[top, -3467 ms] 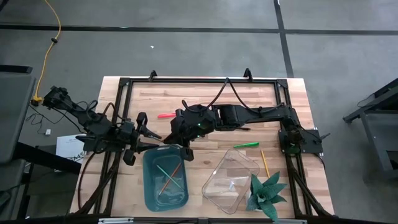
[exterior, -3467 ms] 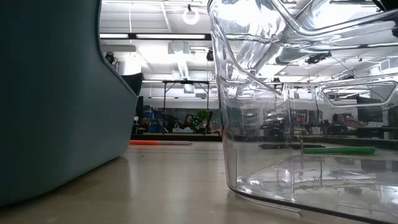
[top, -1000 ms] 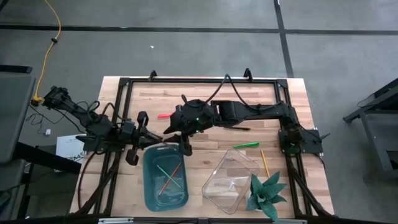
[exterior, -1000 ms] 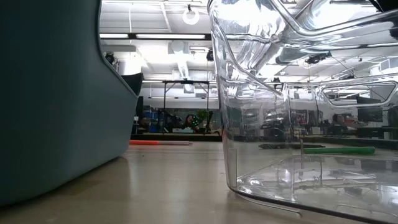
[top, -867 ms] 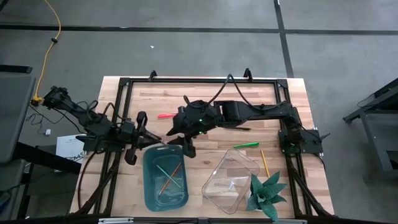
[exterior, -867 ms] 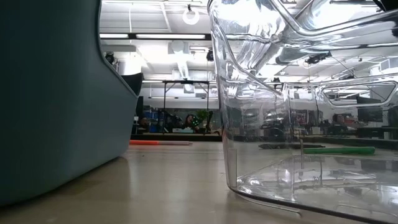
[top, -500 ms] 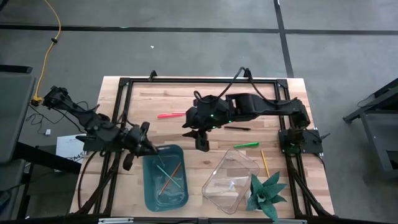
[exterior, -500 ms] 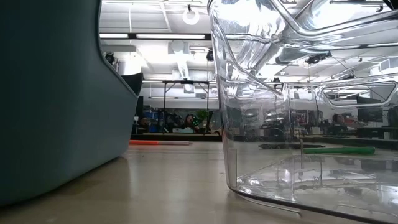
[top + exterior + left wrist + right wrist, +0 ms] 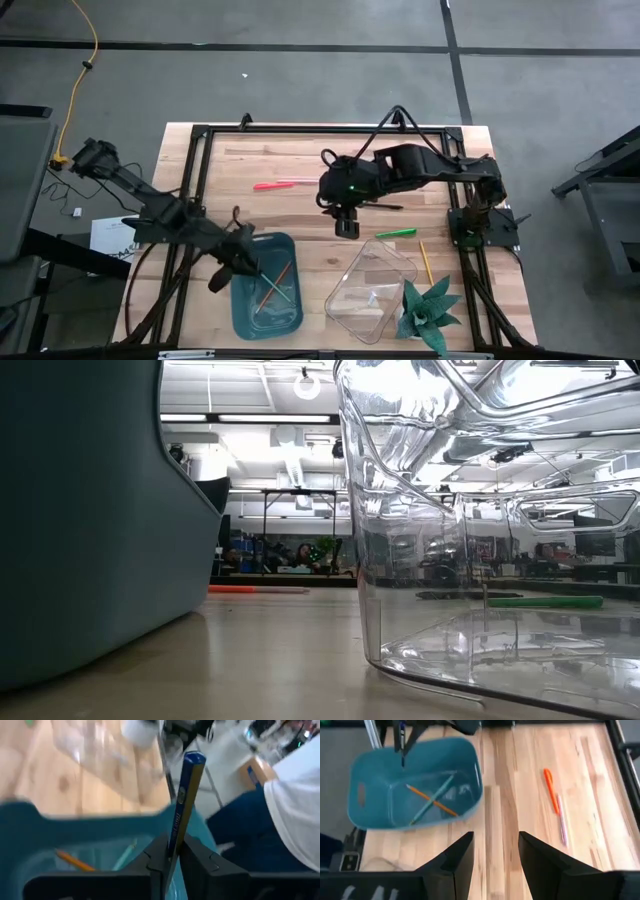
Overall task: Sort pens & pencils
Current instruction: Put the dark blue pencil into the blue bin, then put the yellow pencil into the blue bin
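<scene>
Since a moment ago your left arm has swung in over the blue bin, and your right arm has drawn back from the bin's corner toward the middle of the worktop.

The blue bin sits at the front left of the worktop, with the clear tub just beside it on the right and a green paper plant beyond that.

Your left tool hangs over the bin's left rim, its fingers clamped on a dark blue pencil that points up past them. Your right tool hovers above bare wood between the bin and the tub, fingers spread apart and gripping nothing.

Two pencils, one orange and one greenish, lie crossed on the bin's floor. A yellow pencil lies on the worktop right of the tub. The green pen rests just behind the tub, the black pen farther back under the right arm, and the red-orange pen lies toward the rear left.
</scene>
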You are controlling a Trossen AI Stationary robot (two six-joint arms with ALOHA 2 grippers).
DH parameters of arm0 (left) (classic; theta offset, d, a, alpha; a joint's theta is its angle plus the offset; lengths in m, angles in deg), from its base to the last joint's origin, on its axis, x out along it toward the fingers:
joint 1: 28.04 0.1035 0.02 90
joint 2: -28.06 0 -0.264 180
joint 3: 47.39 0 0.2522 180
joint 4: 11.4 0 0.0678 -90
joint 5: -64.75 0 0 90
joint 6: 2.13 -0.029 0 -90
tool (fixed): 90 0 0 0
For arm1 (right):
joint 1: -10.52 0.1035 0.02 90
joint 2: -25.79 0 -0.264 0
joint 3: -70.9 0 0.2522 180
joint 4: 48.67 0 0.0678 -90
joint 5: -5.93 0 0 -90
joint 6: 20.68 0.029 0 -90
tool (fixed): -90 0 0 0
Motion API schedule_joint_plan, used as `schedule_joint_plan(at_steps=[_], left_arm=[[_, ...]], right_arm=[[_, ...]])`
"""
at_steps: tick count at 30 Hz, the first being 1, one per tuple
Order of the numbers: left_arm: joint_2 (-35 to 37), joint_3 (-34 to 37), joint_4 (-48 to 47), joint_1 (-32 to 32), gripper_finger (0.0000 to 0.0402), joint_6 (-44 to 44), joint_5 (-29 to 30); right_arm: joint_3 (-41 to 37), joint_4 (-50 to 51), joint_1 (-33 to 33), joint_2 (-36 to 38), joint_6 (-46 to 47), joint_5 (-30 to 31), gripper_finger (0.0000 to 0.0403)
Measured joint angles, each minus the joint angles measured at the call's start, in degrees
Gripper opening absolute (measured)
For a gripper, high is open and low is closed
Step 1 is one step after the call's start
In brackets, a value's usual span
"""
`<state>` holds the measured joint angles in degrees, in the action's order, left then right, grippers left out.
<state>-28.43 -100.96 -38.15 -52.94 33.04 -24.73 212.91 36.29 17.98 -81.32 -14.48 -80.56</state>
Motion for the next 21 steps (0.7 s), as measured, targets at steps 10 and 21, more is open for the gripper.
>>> schedule_joint_plan(at_steps=[10, 21], left_arm=[[-4.2, 0.0, -0.3, 0.0, 0.003, 2.6, -2.6], [-4.1, 0.0, -1.7, 0.1, 0.0161, 2.2, -1.5]], right_arm=[[0.0, 2.4, 1.2, 0.0, 0.4, 0.0, 0.0144], [0.0, 7.4, 1.8, 0.0, 0.5, 0.5, 0.0144]])
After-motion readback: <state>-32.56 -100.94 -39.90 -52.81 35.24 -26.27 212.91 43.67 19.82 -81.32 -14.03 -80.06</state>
